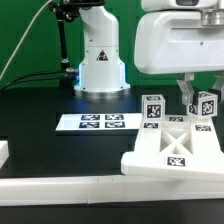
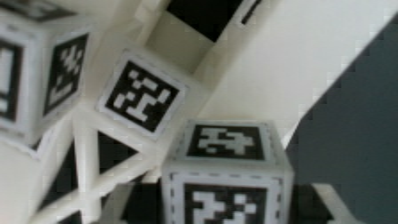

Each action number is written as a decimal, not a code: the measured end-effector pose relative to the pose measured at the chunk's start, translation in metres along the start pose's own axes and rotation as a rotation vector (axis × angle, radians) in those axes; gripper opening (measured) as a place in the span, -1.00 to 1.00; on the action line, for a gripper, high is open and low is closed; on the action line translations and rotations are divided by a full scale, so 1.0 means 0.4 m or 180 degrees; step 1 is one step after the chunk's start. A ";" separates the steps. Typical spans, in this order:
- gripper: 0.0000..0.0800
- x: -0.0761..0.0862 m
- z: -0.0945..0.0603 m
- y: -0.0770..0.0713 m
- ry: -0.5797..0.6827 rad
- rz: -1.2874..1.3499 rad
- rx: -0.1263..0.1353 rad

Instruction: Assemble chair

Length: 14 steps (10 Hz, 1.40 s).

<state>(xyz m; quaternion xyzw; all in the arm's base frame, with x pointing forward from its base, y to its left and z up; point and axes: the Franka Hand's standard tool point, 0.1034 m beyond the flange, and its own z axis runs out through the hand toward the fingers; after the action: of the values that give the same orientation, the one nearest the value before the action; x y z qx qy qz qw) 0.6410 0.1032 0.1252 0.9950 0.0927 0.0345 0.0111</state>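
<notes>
Tool (image 1: pixel 190 100) hanging over the chair (image 1: pixel 172 150), fingers (image 1: pixel 185 97) reaching down among its tagged upright posts (image 1: pixel 153 109), partly open and most likely gripping one of them, chair sitting on the black table (image 1: pixel 40 105)

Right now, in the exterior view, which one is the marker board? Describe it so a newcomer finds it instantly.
Start at the white robot base at the back of the black table. Just in front of it lies the marker board, a thin flat white strip printed with black-and-white tags. Unlike the blocky chair to the exterior view's right, it lies flat and carries nothing.
</notes>
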 end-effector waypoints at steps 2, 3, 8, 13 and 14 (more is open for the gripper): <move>-0.29 0.000 0.000 0.002 -0.0003 0.0657 0.0002; -0.29 -0.002 0.001 0.000 -0.0012 0.1044 0.0003; -0.29 -0.001 0.002 -0.034 -0.0072 0.3116 0.0120; 0.42 -0.001 -0.007 -0.036 -0.0123 0.2164 0.0034; 0.58 0.000 -0.006 -0.046 -0.0119 0.1638 0.0042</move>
<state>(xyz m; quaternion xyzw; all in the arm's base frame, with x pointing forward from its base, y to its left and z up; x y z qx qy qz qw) 0.6376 0.1213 0.1270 0.9864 -0.1635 0.0172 -0.0029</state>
